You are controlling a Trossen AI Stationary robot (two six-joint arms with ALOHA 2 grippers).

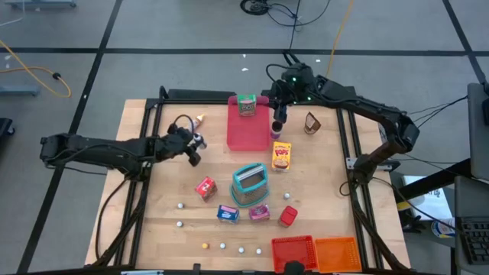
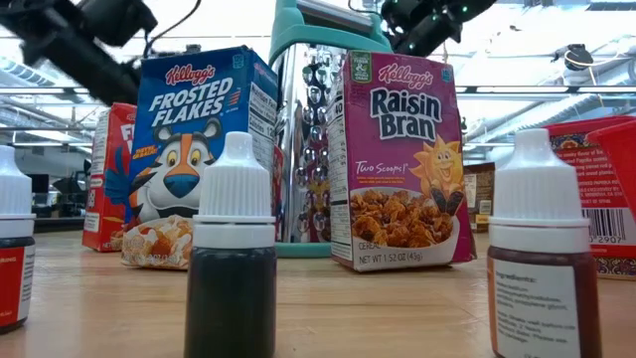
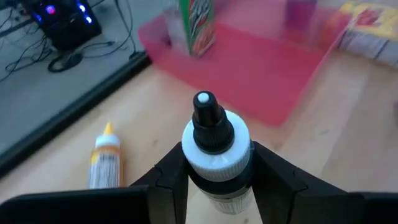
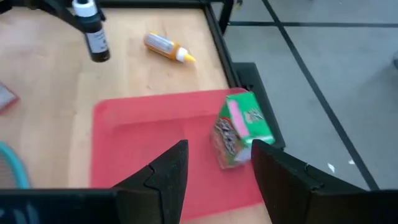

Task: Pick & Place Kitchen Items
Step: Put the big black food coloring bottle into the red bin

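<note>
Left gripper (image 3: 214,177) clamped on dark dropper bottle (image 3: 214,152) just under its white collar, held above bare wooden surface (image 1: 153,206) left of pink tray (image 1: 248,130). Orange-capped bottle (image 1: 200,119) lying flat nearby, near back edge. Right gripper (image 4: 217,165) hovering over pink tray, jaws apart, nothing between them; green box (image 4: 241,127) upright at tray's back edge. Teal-handled grater (image 1: 250,183) mid-surface, yellow box (image 1: 282,155) beside tray, red box (image 1: 205,187), Frosted Flakes box (image 2: 199,149), Raisin Bran box (image 2: 402,159) around grater. Red bin (image 1: 294,252) and orange bin (image 1: 338,253) at front edge.
</note>
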